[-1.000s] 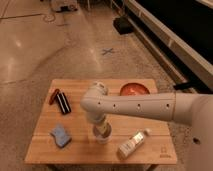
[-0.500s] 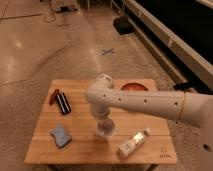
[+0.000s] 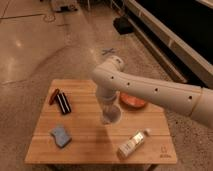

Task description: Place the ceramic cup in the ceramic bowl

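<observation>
A white robot arm [image 3: 150,90] reaches in from 3 o'clock across a small wooden tabletop [image 3: 90,142], its elbow now raised higher and swung further toward 12 o'clock than half a second earlier, when the forearm lay lower over the wood. The claw [image 3: 108,116] hangs straight down near the middle of the tabletop, and the ceramic cup [image 3: 112,114], a pale grey-white cylinder, sits at its tip, closer to the bowl than it was before. The claw is pressed together on the cup, and the wrist and the cup blend into one pale shape; it is not plain whether the cup rests on the wood or is lifted off it. One ceramic bowl [image 3: 133,101], orange-red and shallow, lies at about 2 o'clock from the cup, just beside it and partly hidden behind the arm; it has not shifted. One clear plastic bottle [image 3: 132,144] with a pale label lies on its side toward 5 o'clock, well apart from the cup, where it lay earlier. One blue sponge [image 3: 60,135] sits toward 8 o'clock near the front edge. At 10 o'clock two slim items lie touching side by side: one reddish-brown bar [image 3: 53,96] and one dark, striped packet [image 3: 63,103], both unmoved. The tabletop stands on a speckled polished floor [image 3: 45,45].
</observation>
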Controlling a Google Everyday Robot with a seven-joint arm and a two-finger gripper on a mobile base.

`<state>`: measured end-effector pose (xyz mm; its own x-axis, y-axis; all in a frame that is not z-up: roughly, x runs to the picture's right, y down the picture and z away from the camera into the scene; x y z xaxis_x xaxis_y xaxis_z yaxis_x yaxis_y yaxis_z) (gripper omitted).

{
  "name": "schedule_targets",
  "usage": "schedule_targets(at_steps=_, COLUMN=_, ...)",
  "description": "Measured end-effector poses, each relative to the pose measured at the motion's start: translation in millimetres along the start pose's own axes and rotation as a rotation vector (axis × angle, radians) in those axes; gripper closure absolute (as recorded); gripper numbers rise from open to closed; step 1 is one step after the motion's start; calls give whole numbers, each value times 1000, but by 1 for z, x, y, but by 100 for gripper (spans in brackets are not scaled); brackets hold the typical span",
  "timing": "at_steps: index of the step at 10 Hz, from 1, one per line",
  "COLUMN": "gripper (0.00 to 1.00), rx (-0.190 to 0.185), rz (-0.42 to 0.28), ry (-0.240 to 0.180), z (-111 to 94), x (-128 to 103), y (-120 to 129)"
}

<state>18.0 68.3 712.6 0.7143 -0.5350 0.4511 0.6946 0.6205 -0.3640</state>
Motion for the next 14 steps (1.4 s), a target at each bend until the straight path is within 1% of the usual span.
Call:
schedule_targets(at_steps=2, gripper=100, rx=5, rz=21, ry=5, z=1, x=27, y=5)
schedule_targets(at_steps=3, gripper=100, rx=6, rz=46, ry=13, z=-2, x=48, y=10)
schedule_targets(at_steps=5, gripper=100, rx=19, rz=69, ry=14, z=-4, x=65, y=6)
schedule_targets(at_steps=6, gripper=100, rx=28, rz=80, ry=14, z=-4, x=80, y=5)
schedule_targets(at_steps=7, gripper=100, rx=32, rz=96, ry=17, z=-3, x=105, y=7)
schedule_targets(at_steps=8, gripper=100, rx=41, rz=109, ry=17, z=-4, x=124, y=12)
schedule_targets(at_steps=10, gripper=100, rx=47, rz=134, ry=17, z=-6, x=154, y=25)
schedule_targets(at_steps=13, gripper=100, rx=50, rz=160, ry=20, z=3, x=171, y=28)
schedule_targets(at_steps=14, gripper=96, rx=50, rz=167, ry=22, z=6, x=178, y=30)
